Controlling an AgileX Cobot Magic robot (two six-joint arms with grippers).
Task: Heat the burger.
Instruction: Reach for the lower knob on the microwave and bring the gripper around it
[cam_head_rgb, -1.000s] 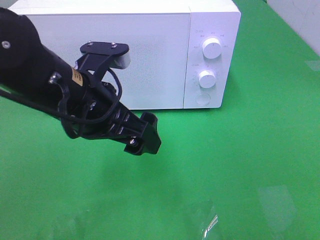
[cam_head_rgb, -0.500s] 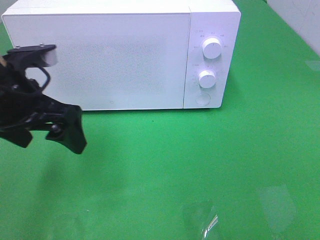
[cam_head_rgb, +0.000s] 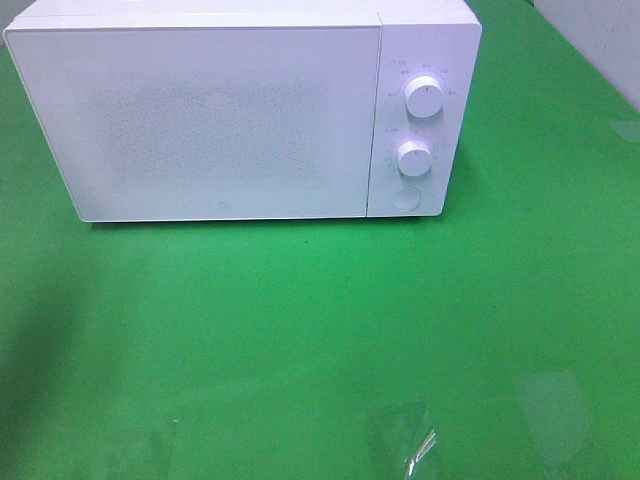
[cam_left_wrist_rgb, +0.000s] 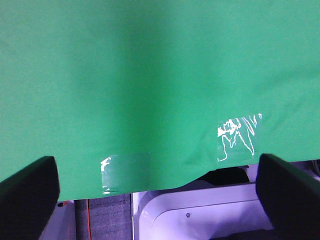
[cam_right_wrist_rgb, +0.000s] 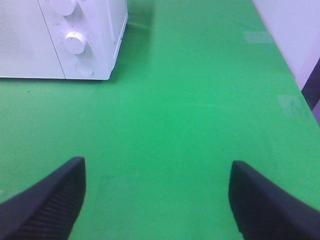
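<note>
Over the table (cam_left_wrist_rgb: 150, 75) edge, left gripper (cam_left_wrist_rgb: 157, 175): jaws wide apart, holding nothing.
Right gripper (cam_right_wrist_rgb: 156, 172): jaws wide, empty, above the table.
Microwave (cam_head_rgb: 220, 120): ahead of right gripper, well apart, door shut.
Burger: cannot be seen in any view.

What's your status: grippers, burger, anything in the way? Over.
Left gripper open, empty. Right gripper open, empty. Burger not in any view; microwave door shut. Nothing seen in front of the microwave.
</note>
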